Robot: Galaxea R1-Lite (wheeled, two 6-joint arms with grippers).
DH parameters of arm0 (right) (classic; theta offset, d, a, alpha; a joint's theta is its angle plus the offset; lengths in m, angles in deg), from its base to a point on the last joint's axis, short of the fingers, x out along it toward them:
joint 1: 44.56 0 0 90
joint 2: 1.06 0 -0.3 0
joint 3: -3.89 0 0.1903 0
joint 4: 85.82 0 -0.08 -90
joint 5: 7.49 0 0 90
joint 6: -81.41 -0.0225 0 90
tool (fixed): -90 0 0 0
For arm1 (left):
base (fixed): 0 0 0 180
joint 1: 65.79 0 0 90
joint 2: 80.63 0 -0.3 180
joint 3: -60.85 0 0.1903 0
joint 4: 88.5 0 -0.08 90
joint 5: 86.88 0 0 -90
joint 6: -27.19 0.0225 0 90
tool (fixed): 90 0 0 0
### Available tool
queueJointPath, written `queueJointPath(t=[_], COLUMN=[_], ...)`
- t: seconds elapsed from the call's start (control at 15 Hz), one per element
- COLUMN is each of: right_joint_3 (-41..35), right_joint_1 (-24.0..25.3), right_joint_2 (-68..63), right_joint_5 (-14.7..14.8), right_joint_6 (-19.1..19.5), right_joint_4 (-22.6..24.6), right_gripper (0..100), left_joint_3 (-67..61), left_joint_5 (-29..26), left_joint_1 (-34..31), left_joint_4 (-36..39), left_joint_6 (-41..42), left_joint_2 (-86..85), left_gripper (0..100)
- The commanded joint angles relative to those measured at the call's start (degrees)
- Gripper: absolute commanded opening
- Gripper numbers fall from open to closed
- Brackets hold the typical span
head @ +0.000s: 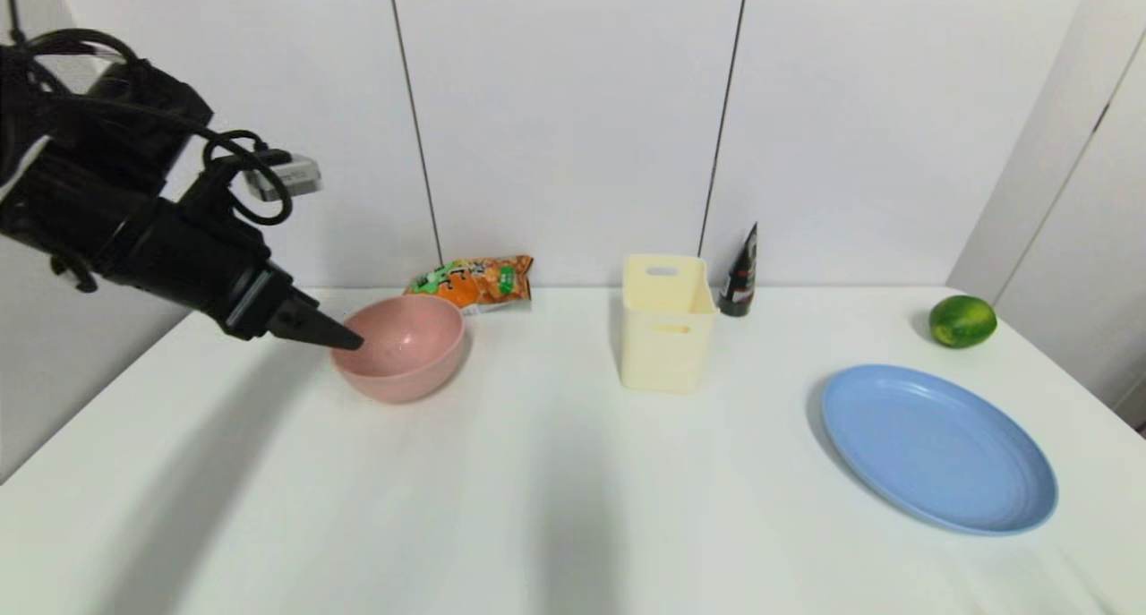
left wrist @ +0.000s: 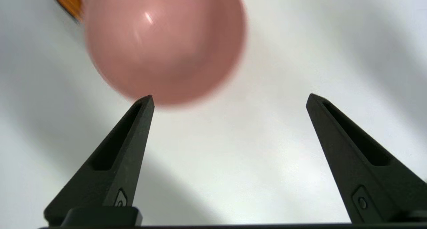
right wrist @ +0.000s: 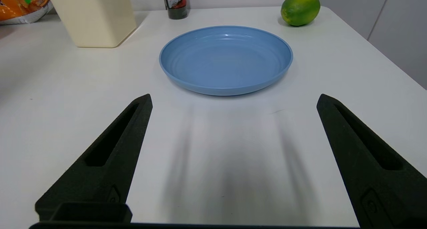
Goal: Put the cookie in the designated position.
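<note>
The cookie [head: 476,282], an orange packet with green markings, lies at the back of the table against the wall, just behind the pink bowl [head: 403,346]. Its corner [left wrist: 68,0] shows beside the bowl [left wrist: 165,42] in the left wrist view, and a part [right wrist: 21,4] in the right wrist view. My left gripper [head: 345,337] hovers at the bowl's left rim, open [left wrist: 230,100] and empty, above the table. My right gripper [right wrist: 233,99] is open and empty, low over the table in front of the blue plate [right wrist: 226,57]; it is out of the head view.
A cream plastic bin [head: 667,321] stands mid-table, with a dark bottle [head: 739,275] behind it at the wall. The blue plate [head: 936,447] lies to the right, and a green lime [head: 962,320] sits near the right back corner.
</note>
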Motion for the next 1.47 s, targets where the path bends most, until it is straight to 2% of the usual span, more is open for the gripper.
queueJointPath(t=[0.07, 0.2, 0.33, 0.4, 0.47, 0.6, 1.07, 1.2, 1.27, 1.33, 1.47], right_joint_3=[-0.09, -0.09, -0.09, -0.09, -0.09, -0.09, -0.09, -0.09, -0.09, -0.09, -0.09], right_joint_1=[-0.05, 0.04, 0.04, 0.04, 0.04, 0.04, 0.04, 0.04, 0.04, 0.04, 0.04], right_joint_2=[-0.05, -0.05, -0.05, -0.05, -0.05, -0.05, -0.05, -0.05, -0.05, -0.05, -0.05], right_joint_5=[-0.01, -0.01, -0.01, -0.01, -0.01, -0.01, -0.01, -0.01, -0.01, -0.01, -0.01], right_joint_6=[-0.03, -0.03, -0.03, -0.03, -0.03, -0.03, -0.03, -0.03, -0.03, -0.03, -0.03], right_joint_4=[0.04, 0.04, 0.04, 0.04, 0.04, 0.04, 0.04, 0.04, 0.04, 0.04, 0.04], right_gripper=[100, 100, 100, 100, 100, 100, 100, 100, 100, 100, 100], left_joint_3=[-30.6, -45.81, -56.18, -59.96, -63.48, -67.69, -85.27, -91.86, -92.92, -92.83, -91.78], left_joint_5=[-0.07, 0.11, 2.84, 6.26, 9.69, 11.54, 12.24, 16.72, 22.0, 25.6, 26.13], left_joint_1=[-0.09, -0.09, -0.18, -0.18, -0.18, -0.18, -0.18, -0.18, -0.18, -0.18, -4.57], left_joint_4=[24.89, 40.8, 49.59, 52.14, 53.81, 55.74, 65.32, 74.55, 76.4, 74.38, 73.85], left_joint_6=[-16.44, -21.97, -24.87, -24.79, -24.7, -24.79, -24.0, -23.73, -24.08, -24.44, -25.4], left_joint_2=[-26.47, -36.66, -45.63, -49.93, -55.21, -61.89, -82.98, -82.8, -82.89, -82.89, -83.59], left_gripper=[100, 100, 100, 100, 100, 100, 100, 100, 100, 100, 100])
